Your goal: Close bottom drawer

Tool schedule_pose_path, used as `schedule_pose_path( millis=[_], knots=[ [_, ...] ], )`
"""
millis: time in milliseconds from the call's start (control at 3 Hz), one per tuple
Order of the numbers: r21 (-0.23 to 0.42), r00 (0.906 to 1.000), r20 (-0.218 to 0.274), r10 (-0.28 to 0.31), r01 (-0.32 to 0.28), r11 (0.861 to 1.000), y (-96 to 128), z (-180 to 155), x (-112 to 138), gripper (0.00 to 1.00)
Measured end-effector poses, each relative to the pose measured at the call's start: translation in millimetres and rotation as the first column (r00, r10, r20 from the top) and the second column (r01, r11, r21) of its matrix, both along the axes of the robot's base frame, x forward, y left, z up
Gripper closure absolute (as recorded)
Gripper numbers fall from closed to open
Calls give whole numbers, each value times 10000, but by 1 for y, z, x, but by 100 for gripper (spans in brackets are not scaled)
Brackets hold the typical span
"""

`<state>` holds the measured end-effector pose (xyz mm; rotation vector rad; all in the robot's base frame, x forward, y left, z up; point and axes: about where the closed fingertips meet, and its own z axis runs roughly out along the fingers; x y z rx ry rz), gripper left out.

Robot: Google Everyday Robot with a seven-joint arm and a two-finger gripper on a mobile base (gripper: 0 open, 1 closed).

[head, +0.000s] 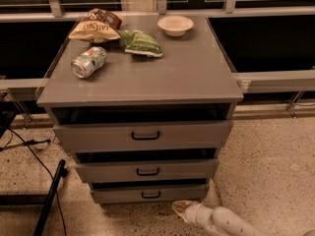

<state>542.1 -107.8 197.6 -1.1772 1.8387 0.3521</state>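
Note:
The bottom drawer (147, 192) is the lowest of three grey cabinet drawers, with a small black bar handle (151, 195). A dark gap shows above its front, so it stands slightly pulled out. My gripper (178, 208) is at the end of the white arm that comes in from the lower right. It sits low over the floor, just in front of the drawer's lower right part and a little below it. I cannot see it touching the drawer front.
The middle drawer (146, 170) and top drawer (142, 135) also stand slightly open. On the cabinet top (197, 68) lie a can (88, 62), two snack bags (140, 42) and a white bowl (175, 25). A black cable and stand (49, 200) lie at the left.

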Motion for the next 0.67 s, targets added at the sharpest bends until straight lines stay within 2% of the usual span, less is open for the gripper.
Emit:
schedule_pose_path(
  millis=[333,667],
  knots=[
    [-140,9928,-899,789,-804,9967,-15,7,-38,100],
    [-191,9919,-952,840,-862,9961,-17,6,-41,82]
  ],
)
